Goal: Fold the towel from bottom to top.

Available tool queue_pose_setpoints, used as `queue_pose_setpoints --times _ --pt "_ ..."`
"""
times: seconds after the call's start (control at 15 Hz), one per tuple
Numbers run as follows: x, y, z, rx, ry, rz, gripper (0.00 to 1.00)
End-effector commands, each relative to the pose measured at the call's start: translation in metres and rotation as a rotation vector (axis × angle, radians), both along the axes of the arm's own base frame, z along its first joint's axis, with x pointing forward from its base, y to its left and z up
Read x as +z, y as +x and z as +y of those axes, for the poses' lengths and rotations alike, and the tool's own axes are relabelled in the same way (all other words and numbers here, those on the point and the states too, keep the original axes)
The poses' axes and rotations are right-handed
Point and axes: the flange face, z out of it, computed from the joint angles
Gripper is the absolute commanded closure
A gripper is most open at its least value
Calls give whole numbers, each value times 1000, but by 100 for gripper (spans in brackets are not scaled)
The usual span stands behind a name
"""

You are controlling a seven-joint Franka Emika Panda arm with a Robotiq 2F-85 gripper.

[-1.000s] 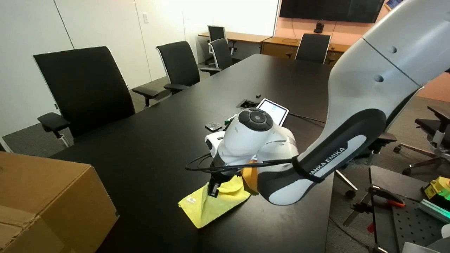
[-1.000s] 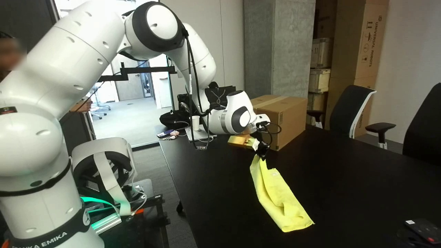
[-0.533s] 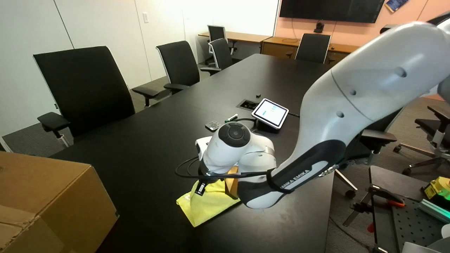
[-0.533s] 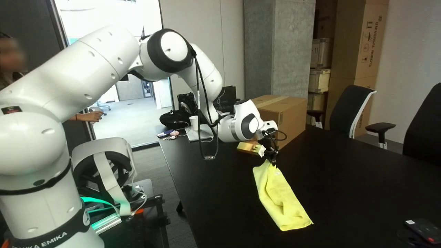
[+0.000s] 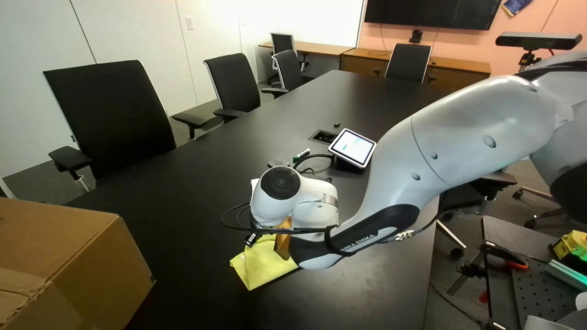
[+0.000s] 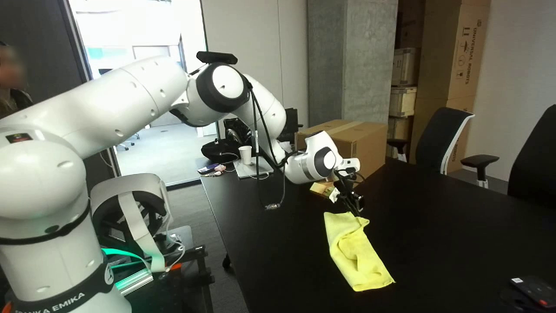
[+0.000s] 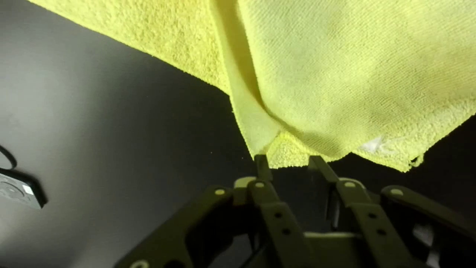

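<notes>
- We find the yellow towel [image 6: 356, 256] wrinkled on the black conference table [image 6: 438, 243] in both exterior views, one end just below the arm's tool.
- Wrist view: the gripper [image 7: 289, 160] stands at the towel's edge, two fingers apart, a strip of looped pile showing between the tips; whether either touches it, we cannot tell.
- Same view: we note a smooth-faced layer overlapping the pile, and a white patch [image 7: 373, 144] near the edge.
- A cardboard box [image 5: 91, 256], well apart from the towel.
- A lit touchscreen panel [image 5: 352, 147], a marker [image 5: 302, 153] near it.
</notes>
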Motion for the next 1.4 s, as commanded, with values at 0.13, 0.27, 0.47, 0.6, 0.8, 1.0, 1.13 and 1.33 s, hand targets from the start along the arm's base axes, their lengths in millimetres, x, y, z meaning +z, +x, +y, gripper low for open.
queue_pose_setpoints --times 0.13,0.27,0.47,0.6,0.8,1.0,1.13,1.33 --pt "59 -7 -10 -51 89 135 19" --pt "89 -19 -31 -76 130 201 4" --pt "125 -33 -67 -174 195 267 0" --pt "152 -48 -95 -250 243 296 0" --pt "191 -76 -133 -336 299 302 0" --pt "229 -110 -159 -355 352 323 0" --pt "252 -136 -171 -345 380 355 0" --pt "288 -178 -187 -314 409 413 0"
